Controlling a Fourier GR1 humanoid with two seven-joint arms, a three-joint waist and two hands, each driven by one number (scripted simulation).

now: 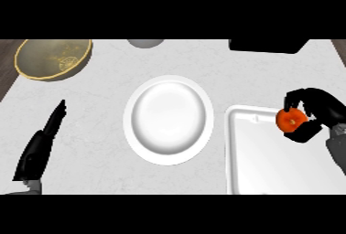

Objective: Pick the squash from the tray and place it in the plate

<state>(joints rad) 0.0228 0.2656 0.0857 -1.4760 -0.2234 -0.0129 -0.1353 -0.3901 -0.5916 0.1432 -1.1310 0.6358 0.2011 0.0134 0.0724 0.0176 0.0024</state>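
**Squash in hand, plate not yet reached**

- Lower left of frame: left hand (40, 146), fingers straight and pointing up the frame, holding nothing, resting at the counter's edge.
- Upper left: brass-coloured bowl (52, 58), with a faint pattern inside that does not read as lettering.
- Top centre: grey rounded thing (145, 43), cut by the frame edge; cannot identify it.
- Centre: white plate (169, 119), nothing on it.
- Top right: black block (267, 45), partly out of frame.
- Lower right: white tray (270, 160), nothing lying on the part that shows.
- Right edge: right hand (317, 109), its fingers and thumb curled round the orange squash (291, 120), over the tray's upper right corner. Cannot tell whether it is lifted clear.

Progress, as judged: the grasp looks made. Left to do: carry the squash leftward to the plate and release it.

Writing: no brands, labels or readable text anywhere.
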